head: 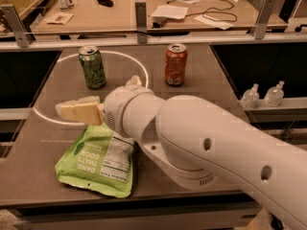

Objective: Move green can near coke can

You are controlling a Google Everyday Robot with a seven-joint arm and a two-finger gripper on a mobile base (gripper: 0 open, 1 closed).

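The green can [92,66] stands upright at the back left of the table, inside a white circle line. The coke can [175,64] stands upright at the back middle, well apart to the green can's right. My gripper [76,110] reaches left over the table, in front of and a little left of the green can, not touching it. Its pale fingers [85,113] hold nothing.
A large light-green snack bag [100,160] lies flat at the table's front left, under my arm. The grey table [211,85] has a raised rail at the back. Two small clear bottles [263,96] stand on a ledge to the right.
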